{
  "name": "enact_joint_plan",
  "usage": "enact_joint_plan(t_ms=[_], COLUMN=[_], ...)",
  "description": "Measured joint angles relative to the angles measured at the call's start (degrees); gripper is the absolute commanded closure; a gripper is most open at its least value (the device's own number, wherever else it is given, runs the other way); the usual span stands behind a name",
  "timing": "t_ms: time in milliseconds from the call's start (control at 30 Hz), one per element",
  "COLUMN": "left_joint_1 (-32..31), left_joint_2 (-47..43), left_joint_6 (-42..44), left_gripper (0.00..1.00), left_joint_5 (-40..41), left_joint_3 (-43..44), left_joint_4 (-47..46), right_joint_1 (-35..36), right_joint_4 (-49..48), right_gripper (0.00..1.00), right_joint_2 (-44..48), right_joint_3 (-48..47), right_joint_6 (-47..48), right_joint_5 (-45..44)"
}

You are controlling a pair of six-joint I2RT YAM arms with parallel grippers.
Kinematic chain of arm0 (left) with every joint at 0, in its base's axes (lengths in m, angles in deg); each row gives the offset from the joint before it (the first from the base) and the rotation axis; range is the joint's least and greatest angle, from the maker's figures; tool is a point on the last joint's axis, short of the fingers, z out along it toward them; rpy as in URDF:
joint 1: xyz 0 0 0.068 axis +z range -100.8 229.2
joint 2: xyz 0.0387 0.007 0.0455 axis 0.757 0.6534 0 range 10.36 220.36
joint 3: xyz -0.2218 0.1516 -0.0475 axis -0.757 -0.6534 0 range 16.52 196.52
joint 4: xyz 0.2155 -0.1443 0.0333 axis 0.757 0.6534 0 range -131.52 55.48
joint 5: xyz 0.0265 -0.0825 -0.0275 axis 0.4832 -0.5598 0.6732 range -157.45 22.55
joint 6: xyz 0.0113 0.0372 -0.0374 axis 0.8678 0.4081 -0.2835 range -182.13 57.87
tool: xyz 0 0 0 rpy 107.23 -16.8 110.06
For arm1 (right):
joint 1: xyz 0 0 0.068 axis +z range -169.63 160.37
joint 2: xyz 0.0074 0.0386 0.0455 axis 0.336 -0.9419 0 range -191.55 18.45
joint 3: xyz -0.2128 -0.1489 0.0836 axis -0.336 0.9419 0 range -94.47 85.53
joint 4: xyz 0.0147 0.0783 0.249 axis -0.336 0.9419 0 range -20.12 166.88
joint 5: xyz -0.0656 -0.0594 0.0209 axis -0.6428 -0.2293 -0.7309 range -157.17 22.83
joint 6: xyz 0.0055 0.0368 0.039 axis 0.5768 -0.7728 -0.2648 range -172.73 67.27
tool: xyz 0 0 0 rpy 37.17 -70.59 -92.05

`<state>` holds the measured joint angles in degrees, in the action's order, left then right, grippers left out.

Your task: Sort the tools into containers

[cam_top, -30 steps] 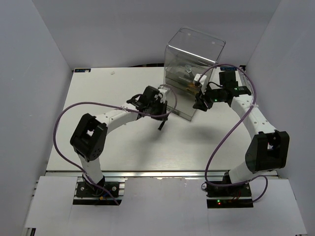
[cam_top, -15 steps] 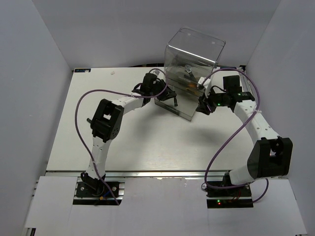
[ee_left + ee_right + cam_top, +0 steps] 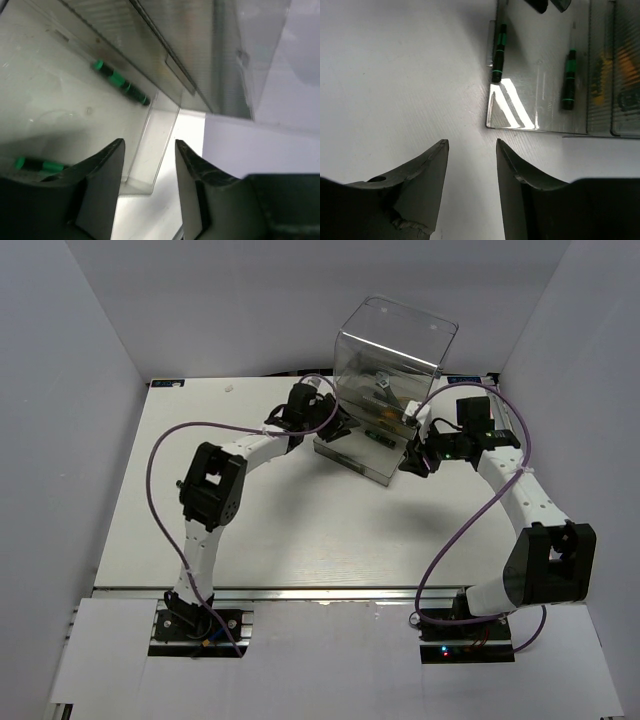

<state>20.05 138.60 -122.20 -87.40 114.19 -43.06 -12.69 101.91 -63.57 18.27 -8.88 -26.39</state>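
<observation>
White table (image 3: 300, 530) fills the lower part of the top view. Right of centre, the right gripper (image 3: 472, 143) hovers over the table just beside the pulled-out drawer (image 3: 535, 95), jaws parted and empty. Up and left of it, the left gripper (image 3: 148, 145) hangs at the drawer's left edge, jaws likewise apart, holding nothing. Inside the drawer lie a black-green screwdriver (image 3: 499, 52) and, well apart, a second screwdriver (image 3: 568, 79). The smoky-grey cabinet (image 3: 395, 350) stands at upper centre
</observation>
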Motion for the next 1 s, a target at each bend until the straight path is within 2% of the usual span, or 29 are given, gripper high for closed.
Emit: enact_joint_plan(t_ms=[100,233,400,500,600,733,1000], left_joint_1=[0.83,5.77,20.65,29.27,34.01,34.73,35.78], left_joint_2=[-7.13,-24.24,-43.67,-49.64,-51.43,-48.74,-35.28], left_joint_6=[4.66,13.03,20.98,24.26,26.93,28.61,28.79], left_gripper=[0.6,0.62,0.38,0.27,0.24,0.24,0.29], left_joint_5=[0.13,1.33,4.83,8.35,13.14,18.91,27.87], left_joint_3=[-7.13,-21.79,-36.65,-43.12,-47.82,-49.2,-41.64], left_joint_4=[1.2,5.53,12.26,17.73,23.19,28.11,32.3], right_joint_1=[-0.07,0.2,1.57,2.71,3.72,4.46,4.83], right_joint_4=[2.82,6.25,7.1,7.04,7.02,7.04,7.04], right_gripper=[0.5,0.5,0.5,0.5,0.5,0.5,0.5], right_joint_2=[-0.17,-1.31,-2.54,-3.13,-3.87,-5.07,-5.88], right_joint_3=[0.0,0.0,0.0,0.0,0.0,-0.02,-0.13], right_joint_6=[3.54,7.43,8.59,8.63,8.59,8.52,8.41], right_joint_5=[2.78,6.05,7.3,7.39,7.37,7.3,6.8])
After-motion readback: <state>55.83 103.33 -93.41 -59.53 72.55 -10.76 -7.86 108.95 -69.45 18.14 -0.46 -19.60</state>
